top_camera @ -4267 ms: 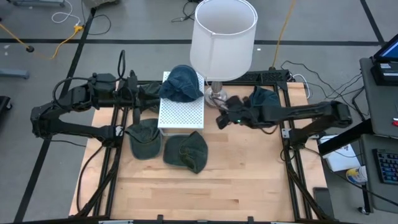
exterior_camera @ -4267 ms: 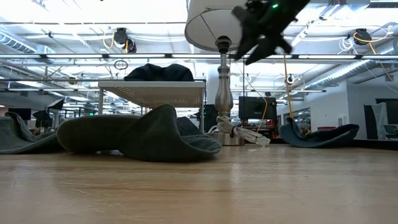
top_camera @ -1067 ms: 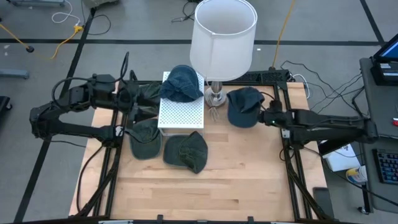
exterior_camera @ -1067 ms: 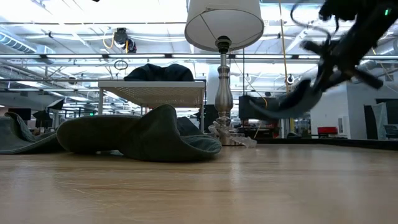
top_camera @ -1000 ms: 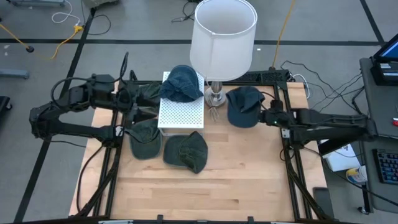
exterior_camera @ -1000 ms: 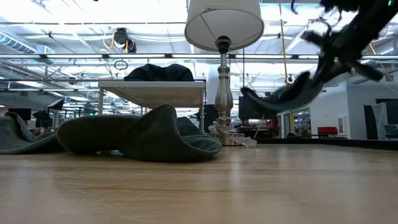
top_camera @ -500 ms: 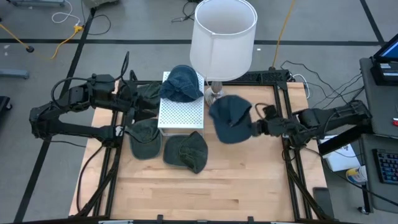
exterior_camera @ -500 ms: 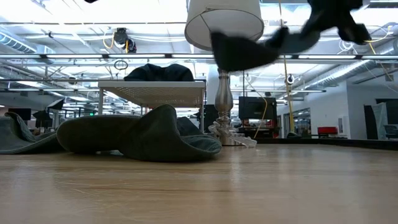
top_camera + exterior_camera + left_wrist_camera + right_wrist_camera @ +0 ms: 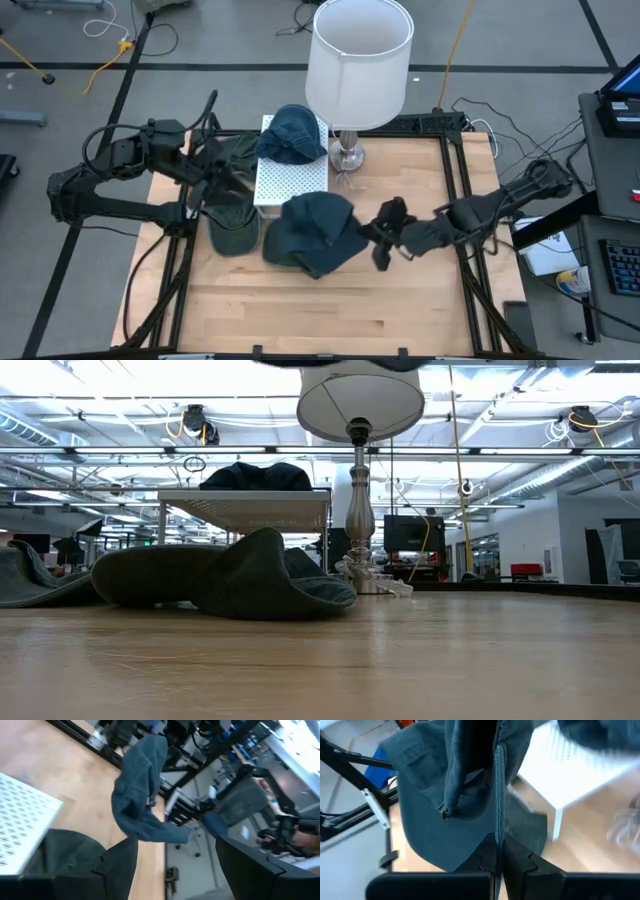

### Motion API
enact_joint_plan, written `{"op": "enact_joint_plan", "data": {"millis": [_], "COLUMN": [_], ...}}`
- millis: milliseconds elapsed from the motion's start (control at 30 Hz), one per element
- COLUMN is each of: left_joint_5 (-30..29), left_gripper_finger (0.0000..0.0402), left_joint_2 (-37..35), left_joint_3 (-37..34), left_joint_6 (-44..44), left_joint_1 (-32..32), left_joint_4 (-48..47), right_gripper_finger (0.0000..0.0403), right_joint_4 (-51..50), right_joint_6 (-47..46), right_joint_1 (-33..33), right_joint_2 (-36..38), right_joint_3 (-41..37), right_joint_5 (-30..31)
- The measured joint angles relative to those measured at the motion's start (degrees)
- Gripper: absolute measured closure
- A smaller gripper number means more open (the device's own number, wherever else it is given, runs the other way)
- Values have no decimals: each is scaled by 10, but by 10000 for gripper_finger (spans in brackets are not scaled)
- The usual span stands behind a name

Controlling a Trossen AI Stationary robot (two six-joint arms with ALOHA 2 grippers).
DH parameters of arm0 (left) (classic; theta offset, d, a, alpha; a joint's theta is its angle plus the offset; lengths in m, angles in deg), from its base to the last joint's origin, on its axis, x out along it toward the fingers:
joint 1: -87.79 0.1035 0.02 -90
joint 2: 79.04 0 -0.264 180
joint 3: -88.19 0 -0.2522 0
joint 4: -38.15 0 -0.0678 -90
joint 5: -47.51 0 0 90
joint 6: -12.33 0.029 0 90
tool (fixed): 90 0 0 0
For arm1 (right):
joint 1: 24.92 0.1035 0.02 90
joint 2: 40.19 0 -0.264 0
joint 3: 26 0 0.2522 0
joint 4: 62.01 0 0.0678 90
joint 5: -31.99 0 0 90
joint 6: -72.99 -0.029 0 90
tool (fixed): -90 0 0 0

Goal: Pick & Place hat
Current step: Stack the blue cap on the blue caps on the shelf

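- Right gripper (image 9: 372, 238) clamped on the brim of a blue hat (image 9: 318, 228), fingers pressed together on the cloth, just right of centre in the high view.
- Hat carried in the air, hanging left of the gripper, above a dark green hat (image 9: 312, 262) lying on the wooden table (image 9: 400, 300).
- In the right wrist view, blue hat (image 9: 455, 795) filling the middle of the frame, pinched between the two dark fingers (image 9: 485, 860) at the bottom.
- In the left wrist view, same hat (image 9: 142, 795) dangling in mid-frame above the table.
- Left gripper (image 9: 222, 180) at centre left of the high view, fingers apart, gripping nothing, well above another green hat (image 9: 232, 222).
- White perforated stand (image 9: 290, 178) beside it, with a further blue hat (image 9: 292, 132) on top.
- Lamp (image 9: 358, 62) at upper centre, to the right of the stand.
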Motion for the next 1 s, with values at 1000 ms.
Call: {"op": "enact_joint_plan", "data": {"millis": [1000], "left_joint_5": [-24], "left_gripper_finger": [128], "left_joint_2": [44], "left_joint_3": [0], "left_joint_6": [-45], "left_joint_1": [-96], "left_joint_4": [12], "right_gripper_finger": [401], "right_joint_4": [167], "right_joint_6": [126], "right_joint_1": [4], "right_joint_2": [-130], "right_joint_3": [95], "right_joint_5": [32]}}
